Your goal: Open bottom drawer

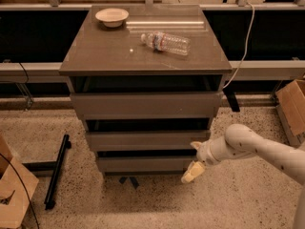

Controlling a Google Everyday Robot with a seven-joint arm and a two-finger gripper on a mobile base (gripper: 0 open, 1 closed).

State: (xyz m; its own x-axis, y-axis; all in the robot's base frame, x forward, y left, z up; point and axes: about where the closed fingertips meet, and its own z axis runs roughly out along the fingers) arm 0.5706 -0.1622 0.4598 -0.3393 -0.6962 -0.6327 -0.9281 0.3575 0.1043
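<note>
End effector (194, 160) seemingly open, at right edge of bottom drawer (143, 164), speckled floor (157, 204) in front

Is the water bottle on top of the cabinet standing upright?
No, the water bottle lies on its side on the cabinet top; the gripper is low beside the bottom drawer.

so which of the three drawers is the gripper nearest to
The bottom drawer, the lowest and narrowest front. The gripper sits at its right end; the middle drawer and top drawer are higher up.
</note>
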